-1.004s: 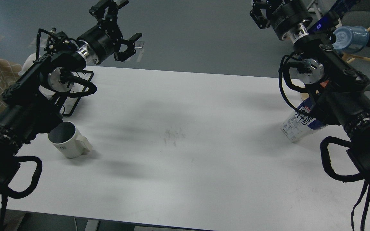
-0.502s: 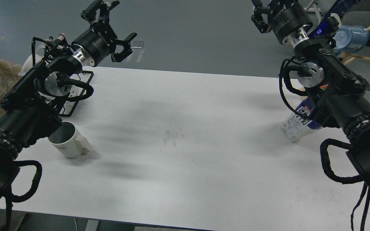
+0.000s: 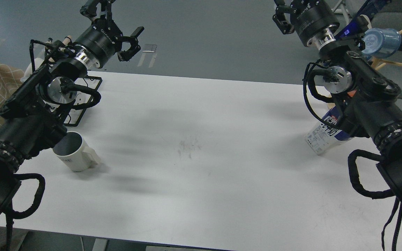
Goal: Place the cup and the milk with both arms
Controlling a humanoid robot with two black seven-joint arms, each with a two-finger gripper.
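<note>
Nearest, a bare stretch of white table (image 3: 201,195), faintly scuffed toward the middle. Further in on the left, a white cup (image 3: 72,152) standing upright, mouth up, handle turned toward the table's centre, its left rim tucked under the forearm of the left arm. On the right at about the same depth, a milk carton (image 3: 323,135), leaning, long axis tilted up and to the right, upper part hidden behind the right arm. Behind the cup, a black wire rack (image 3: 88,101) at the table's back left corner.

Farthest, both grippers raised well above and beyond the table's rear edge. Left gripper (image 3: 112,26) spread wide, empty. Right gripper (image 3: 286,14) cut by the top edge and seen dark; opening not to be told; nothing seen held in it.

Cup well below and nearer than the left gripper, back along that arm's own line toward the body; carton likewise down and back from the right gripper, beneath its elbow. Left arm plainly the nearer to the cup, right arm to the carton. Judged: neither thing yet gripped; each wrist due to fold back and down, and the carton's lean likely to call for a grip squared across its tilted sides.
</note>
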